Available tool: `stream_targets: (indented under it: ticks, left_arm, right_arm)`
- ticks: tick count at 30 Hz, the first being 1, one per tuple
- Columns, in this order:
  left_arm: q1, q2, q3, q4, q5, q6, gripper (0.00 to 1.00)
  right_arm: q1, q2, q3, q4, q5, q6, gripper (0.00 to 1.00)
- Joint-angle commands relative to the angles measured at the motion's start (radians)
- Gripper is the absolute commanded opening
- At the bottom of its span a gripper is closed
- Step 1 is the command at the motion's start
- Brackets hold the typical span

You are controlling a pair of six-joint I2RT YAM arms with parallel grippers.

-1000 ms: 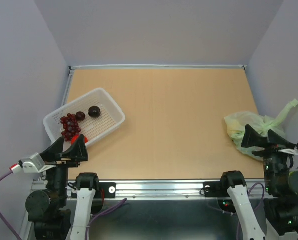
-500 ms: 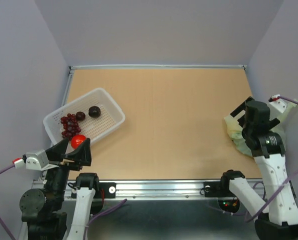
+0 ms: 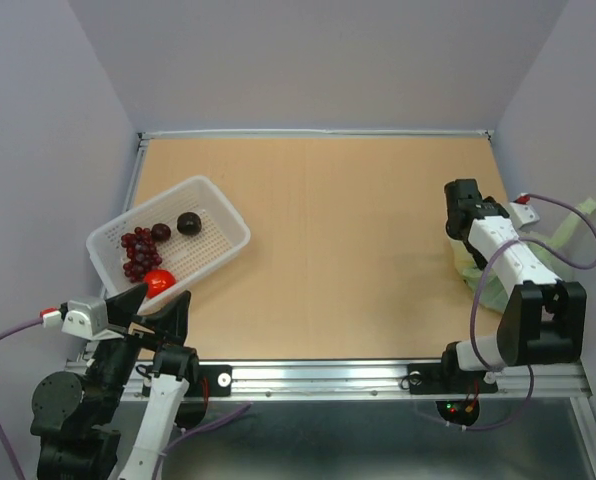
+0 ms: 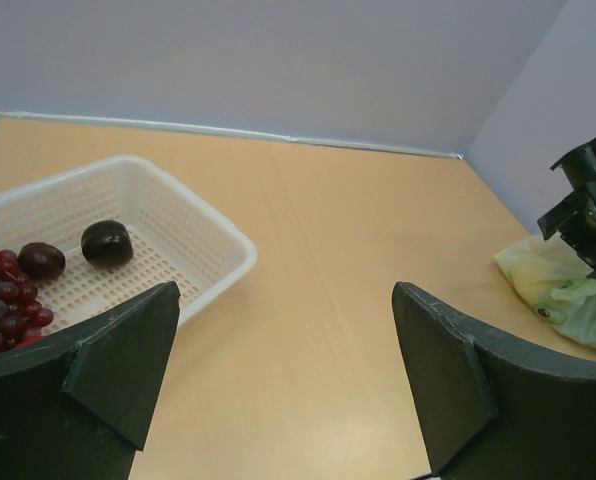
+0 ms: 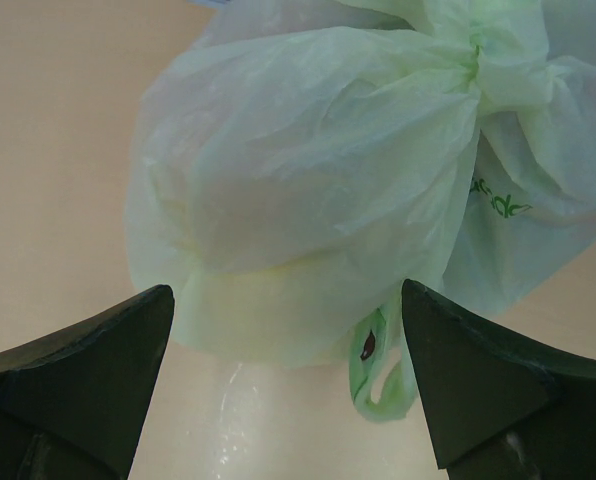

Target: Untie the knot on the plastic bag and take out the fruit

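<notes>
Pale green plastic bag (image 5: 308, 180), knot (image 5: 475, 58) tied, facing right tool (image 5: 286, 292); left tool (image 4: 283, 290) near white basket (image 4: 58, 182); both wide open, empty

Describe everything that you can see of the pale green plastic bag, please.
The plastic bag is thin, crinkled, translucent pale green film, bulging, with yellowish shapes showing dimly through. Its knot is tied, and green print shows on one side. It lies on the table near the right edge, under the open right claw.
</notes>
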Motion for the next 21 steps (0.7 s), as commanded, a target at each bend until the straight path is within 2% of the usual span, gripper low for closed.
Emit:
stream_targets:
  ticks: [1, 6, 8, 9, 12, 13, 14, 15, 19, 21]
  left_arm:
    - [-0.049, 0.005, 0.010, 0.028, 0.010, 0.036, 0.99]
    - [-0.104, 0.007, -0.029, 0.042, 0.003, 0.019, 0.99]
    - [-0.106, 0.021, -0.035, 0.057, 0.000, 0.018, 0.99]
    - [-0.108, 0.031, -0.041, 0.078, -0.003, 0.009, 0.99]
    - [-0.106, 0.047, -0.061, 0.124, -0.026, -0.030, 0.98]
    - [-0.106, 0.051, -0.070, 0.162, -0.033, -0.062, 0.98]
    - [-0.106, 0.056, -0.081, 0.184, -0.040, -0.082, 0.95]
    - [-0.106, 0.056, -0.099, 0.203, -0.059, -0.097, 0.93]
    - [-0.106, 0.097, -0.130, 0.276, -0.066, -0.160, 0.86]
    - [-0.106, 0.119, -0.142, 0.281, -0.060, -0.195, 0.84]
  right_arm:
    - [-0.031, 0.063, 0.017, -0.015, 0.104, 0.194, 1.00]
    - [-0.097, 0.157, 0.016, -0.015, 0.124, 0.233, 1.00]
    - [-0.101, 0.174, 0.012, -0.007, 0.132, 0.226, 0.92]
    - [-0.103, 0.194, 0.008, 0.001, 0.135, 0.204, 0.78]
    - [-0.103, 0.224, 0.011, 0.039, 0.126, 0.147, 0.46]
    - [-0.103, 0.243, 0.020, 0.068, 0.114, 0.080, 0.27]
    - [-0.103, 0.249, 0.029, 0.082, 0.074, 0.040, 0.18]
    - [-0.101, 0.252, 0.043, 0.097, 0.048, -0.043, 0.01]
    - [-0.052, 0.182, 0.019, 0.284, -0.053, -0.293, 0.01]
    - [-0.013, 0.145, 0.009, 0.343, -0.192, -0.379, 0.01]
